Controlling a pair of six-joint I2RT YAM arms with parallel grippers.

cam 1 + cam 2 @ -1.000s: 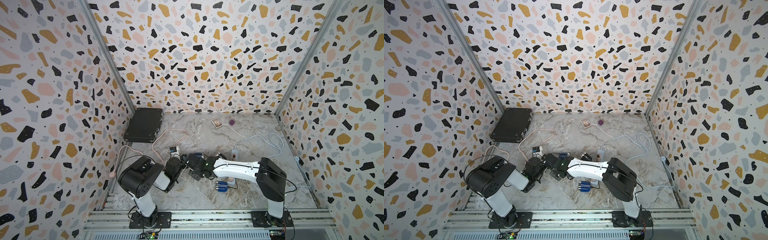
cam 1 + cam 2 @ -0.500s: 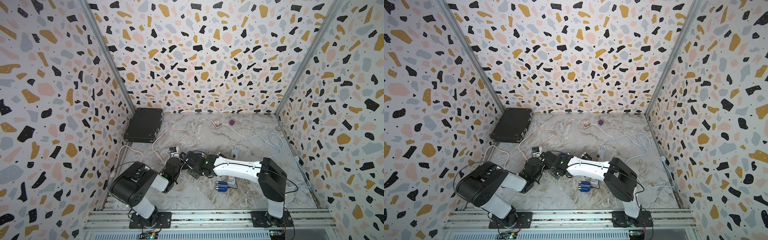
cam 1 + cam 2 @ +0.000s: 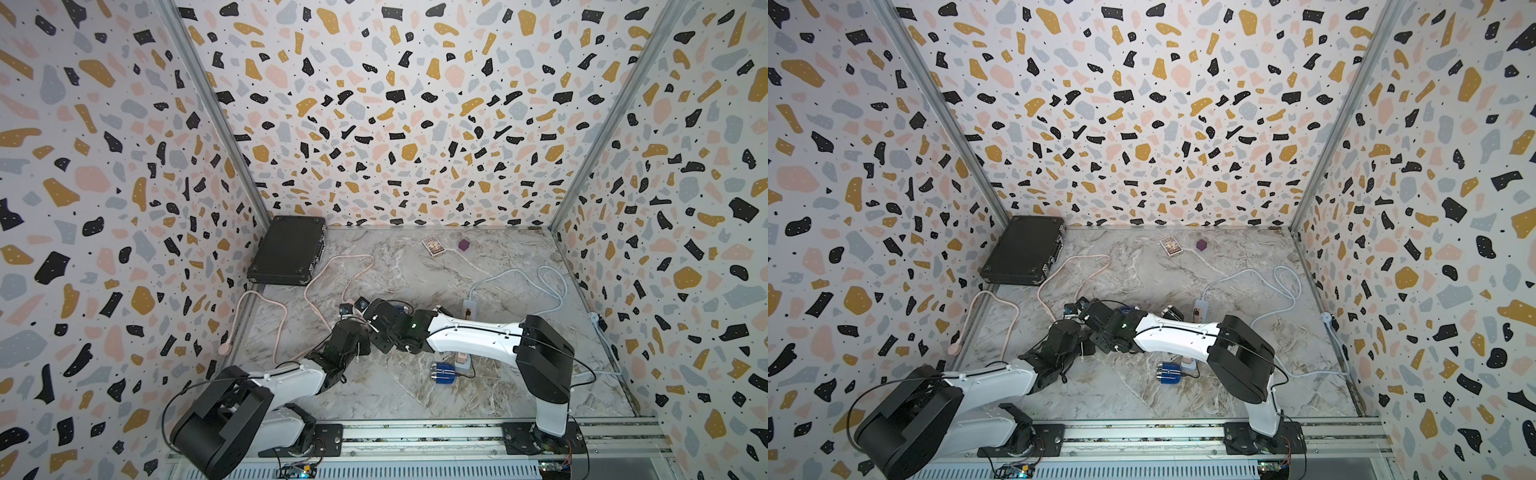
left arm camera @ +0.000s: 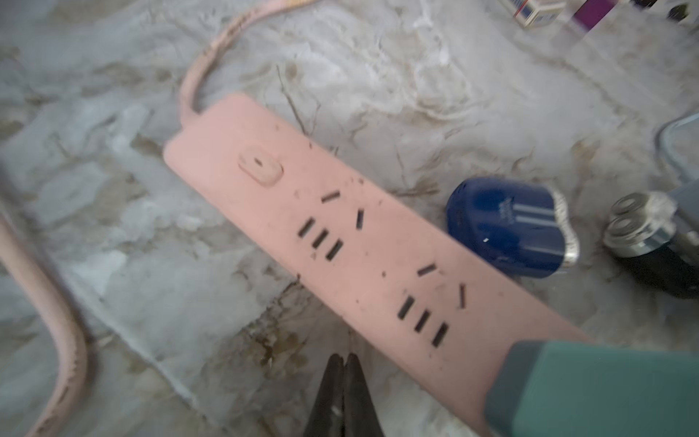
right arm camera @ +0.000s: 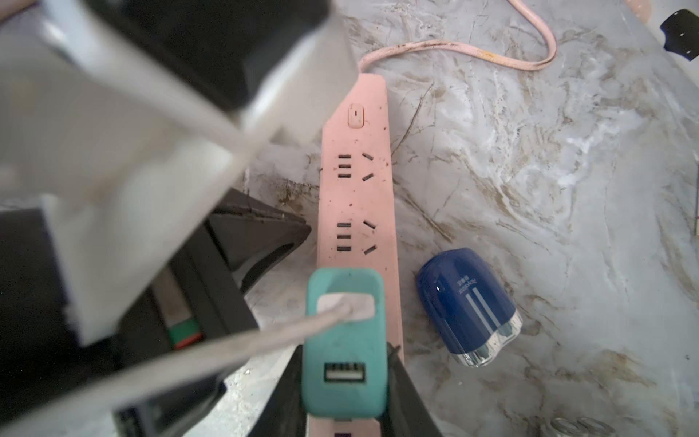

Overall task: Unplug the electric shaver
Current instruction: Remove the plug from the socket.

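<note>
Fingers [image 5: 399, 378] of the right gripper [image 5: 346, 346] press both narrow sides of a teal adapter [image 5: 344, 393], which is held unplugged above a pink power strip [image 5: 355, 196] lying flat on the marble table [image 3: 415, 395]. A white cable [image 5: 227, 352] is plugged into the adapter's upper face, and a USB port [image 5: 345, 372] next to it is empty.

The left gripper [image 4: 344, 361] has its dark tips pressed together with nothing between them, just beside the strip's long edge and holding nothing.

Only the left wrist view shows the electric shaver [image 4: 643, 234] clearly: black body, two round silver heads, lying on the table past a blue device [image 4: 503, 230] on the strip's far side. Which device the white cable runs to cannot be told.

In both top views the two arms meet mid-table and hide the strip, but these views alone show a black case [image 3: 289, 251] in the far corner, a white power strip [image 3: 468, 307] and a second blue device [image 3: 444, 371].

The blue device [image 5: 465, 302] carries two white stripes and a short line of print, too small to read.
</note>
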